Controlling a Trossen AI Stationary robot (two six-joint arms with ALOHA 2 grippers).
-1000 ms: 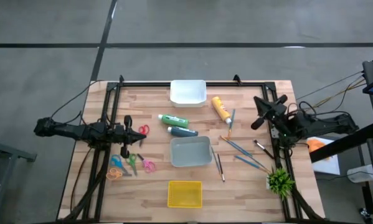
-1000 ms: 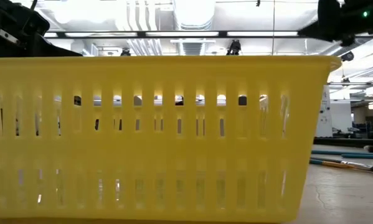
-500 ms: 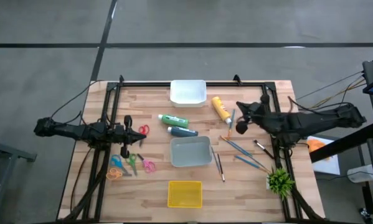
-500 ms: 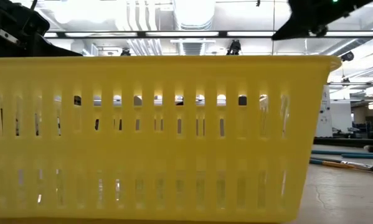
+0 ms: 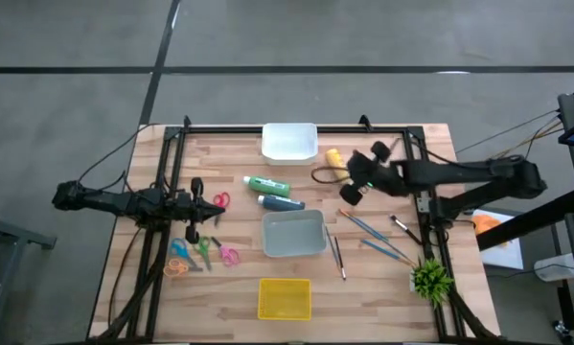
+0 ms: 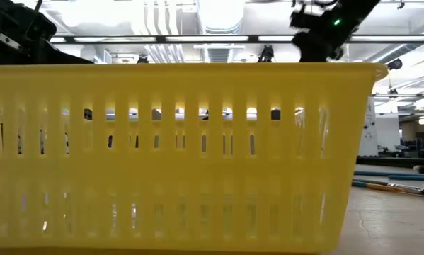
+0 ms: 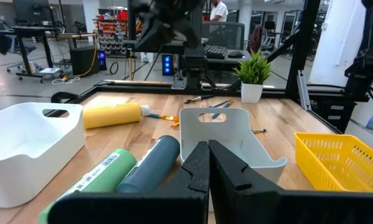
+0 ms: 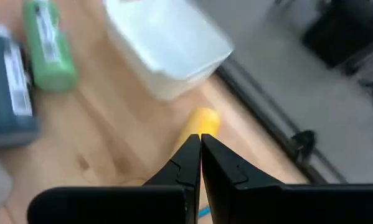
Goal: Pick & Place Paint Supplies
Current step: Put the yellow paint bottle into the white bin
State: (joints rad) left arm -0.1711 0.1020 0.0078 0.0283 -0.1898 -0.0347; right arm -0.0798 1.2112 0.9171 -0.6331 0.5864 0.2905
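Observation:
A yellow tube [image 5: 332, 155] lies on the table right of the white bin [image 5: 289, 142]; it also shows in the right wrist view [image 8: 198, 124]. My right gripper [image 5: 350, 169] hovers over this tube, shut and empty [image 8: 200, 149]. A green tube [image 5: 267, 185] and a dark blue tube [image 5: 280, 202] lie side by side at mid-table. Several thin brushes [image 5: 368, 230] lie flat right of the grey bin [image 5: 294, 233]. My left gripper [image 5: 195, 206] waits at the table's left, shut and empty [image 7: 208, 158].
A yellow basket [image 5: 285, 298] stands at the near edge and fills the low view [image 6: 176, 156]. Scissors [image 5: 202, 251] lie at the near left, with another pair [image 5: 219, 199] by my left gripper. A green spiky plant [image 5: 430, 278] stands at the near right.
My right gripper has swung from the table's right edge toward the left, out over the brushes to above the yellow tube. Its fingers stay shut. No object has moved.

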